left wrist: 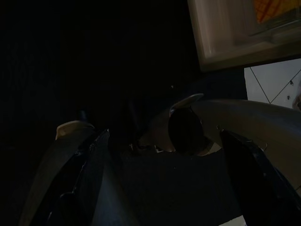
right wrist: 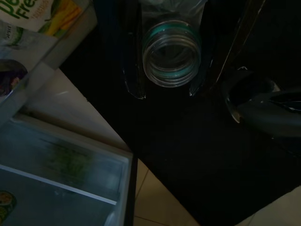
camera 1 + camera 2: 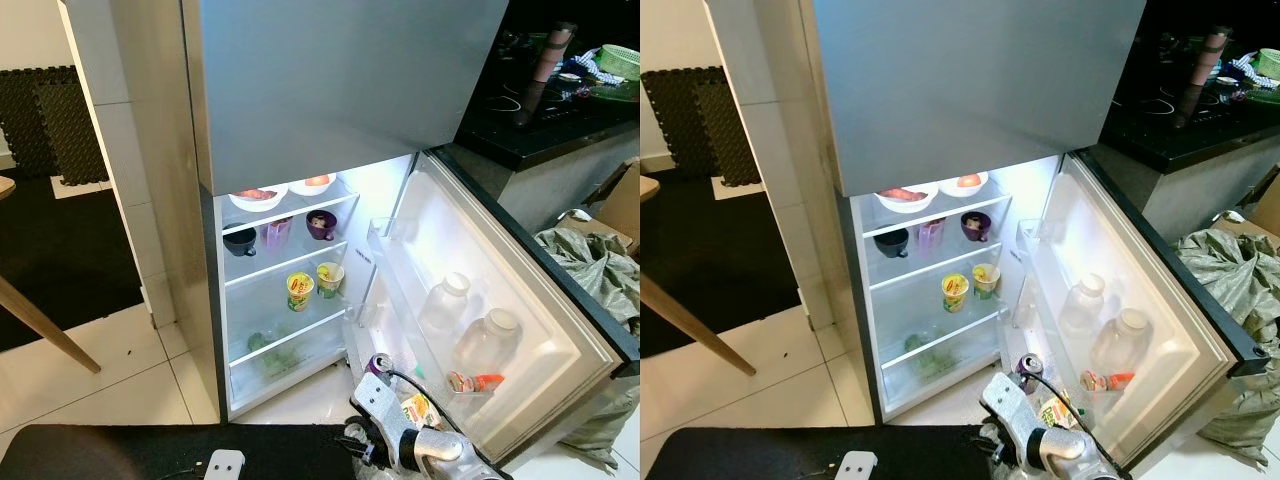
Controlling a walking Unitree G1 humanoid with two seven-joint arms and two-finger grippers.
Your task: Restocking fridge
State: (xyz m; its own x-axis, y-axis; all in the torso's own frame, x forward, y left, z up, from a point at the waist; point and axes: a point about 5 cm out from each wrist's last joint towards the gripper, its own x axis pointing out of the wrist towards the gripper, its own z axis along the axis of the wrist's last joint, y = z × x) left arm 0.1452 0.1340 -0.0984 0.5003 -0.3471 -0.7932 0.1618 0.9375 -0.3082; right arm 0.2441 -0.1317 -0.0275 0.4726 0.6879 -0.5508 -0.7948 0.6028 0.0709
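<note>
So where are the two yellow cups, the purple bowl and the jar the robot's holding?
yellow cups (image 3: 300,291): left eye view, on the left cup's side.
purple bowl (image 3: 321,226): left eye view, on its front wall.
jar (image 2: 172,52): right wrist view, on its rim, between the fingers.

Two cups (image 3: 313,284) on the fridge (image 3: 205,300) shelf, jars (image 3: 468,325) in the door (image 3: 560,330)

I am seeing right arm (image 3: 425,445) showing silver metal shell, black joints, thin black cable looping over wrist. Right gripper (image 2: 164,92) showing two long glossy black fingers (image 2: 133,70). Left gripper (image 1: 164,188) looking dark, black fingers.
</note>
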